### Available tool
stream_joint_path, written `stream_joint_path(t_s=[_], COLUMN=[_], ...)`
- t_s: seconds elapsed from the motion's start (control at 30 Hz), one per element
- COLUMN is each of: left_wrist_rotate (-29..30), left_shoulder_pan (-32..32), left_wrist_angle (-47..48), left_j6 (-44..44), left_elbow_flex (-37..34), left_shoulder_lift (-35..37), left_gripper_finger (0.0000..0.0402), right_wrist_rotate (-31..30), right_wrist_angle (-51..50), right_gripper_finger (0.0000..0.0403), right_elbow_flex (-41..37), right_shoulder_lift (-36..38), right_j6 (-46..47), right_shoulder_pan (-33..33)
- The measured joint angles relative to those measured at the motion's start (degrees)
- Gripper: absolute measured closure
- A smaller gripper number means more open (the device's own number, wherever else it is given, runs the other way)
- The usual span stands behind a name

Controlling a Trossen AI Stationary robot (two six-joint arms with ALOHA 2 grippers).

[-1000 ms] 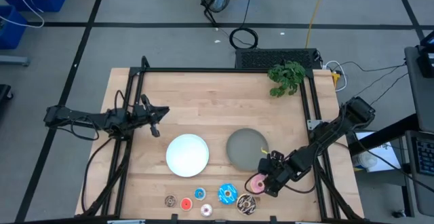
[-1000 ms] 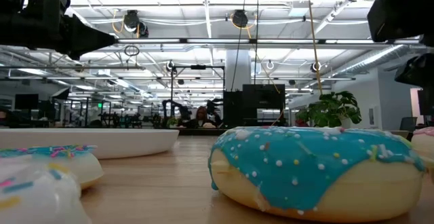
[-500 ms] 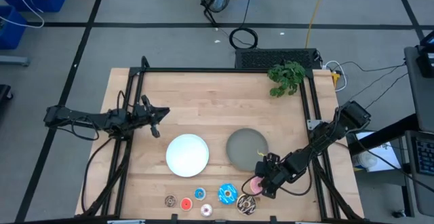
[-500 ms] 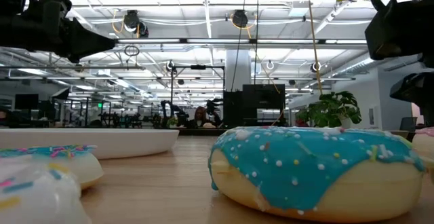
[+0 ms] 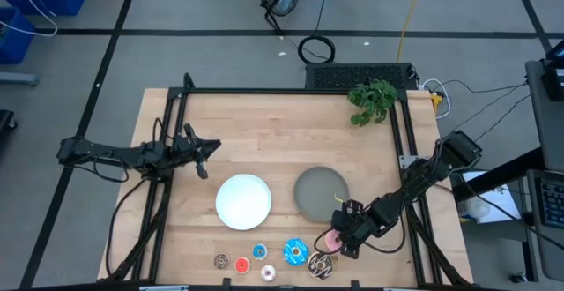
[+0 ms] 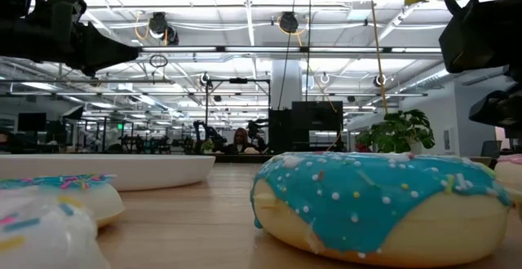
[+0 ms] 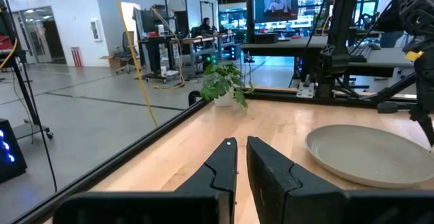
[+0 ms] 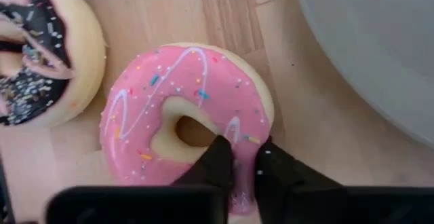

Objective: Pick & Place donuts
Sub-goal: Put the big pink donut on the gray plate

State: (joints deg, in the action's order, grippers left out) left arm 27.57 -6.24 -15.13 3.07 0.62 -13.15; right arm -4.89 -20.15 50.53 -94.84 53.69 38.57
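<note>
The pink donut (image 8: 183,122) lies flat on the wooden table near its front right, and my right gripper (image 8: 243,161) is shut on it from above. The dark brown-sprinkled donut (image 8: 34,54) lies right beside it, and the blue-sprinkled donut (image 5: 294,252) a little to the left. Several tinier donuts lie in a row along the front edge, among them a brown (image 5: 220,261), a red-orange (image 5: 242,263) and a whitish one (image 5: 268,273). My left gripper (image 7: 241,157) hovers shut and level over the table's left side, touching nothing. My right gripper pinches the pink donut's ring (image 8: 245,137) between its two fingers. One fingertip (image 8: 218,157) stands at the hole's edge and the other (image 8: 270,164) toward the outer rim. The fingers slant down from the table's right. The donut lies flat on the table.
A grey plate (image 5: 320,191) sits just behind the pink donut, a white plate (image 5: 244,201) to its left. A small green plant (image 5: 372,101) stands at the far right corner. A black frame rail (image 5: 410,150) borders the table.
My right gripper has gone a little toward the table's left and down, coming over the pink donut, which it now partly covers in the high view. The donut has stayed in place.
</note>
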Motion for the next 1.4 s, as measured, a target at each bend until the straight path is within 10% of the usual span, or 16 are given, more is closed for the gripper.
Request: stream_joint_path(t_s=[1.0,1.4], left_wrist_rotate=[0.0,0.0], left_shoulder_pan=[0.0,0.0], left_wrist_angle=[0.0,-1.4], left_j6=[0.6,0.7], left_elbow_flex=[0.0,0.0], left_shoulder_lift=[0.0,0.0], left_gripper_finger=[0.0360,0.0360], right_wrist_rotate=[-4.3,-2.9], right_wrist_angle=[-8.5,-6.2], right_gripper_finger=[0.0388,0.0388], right_elbow_flex=[0.0,0.0], right_shoulder_lift=[25.9,25.4], right_j6=[-10.6,-19.3], right_shoulder_pan=[-4.5,-20.6])
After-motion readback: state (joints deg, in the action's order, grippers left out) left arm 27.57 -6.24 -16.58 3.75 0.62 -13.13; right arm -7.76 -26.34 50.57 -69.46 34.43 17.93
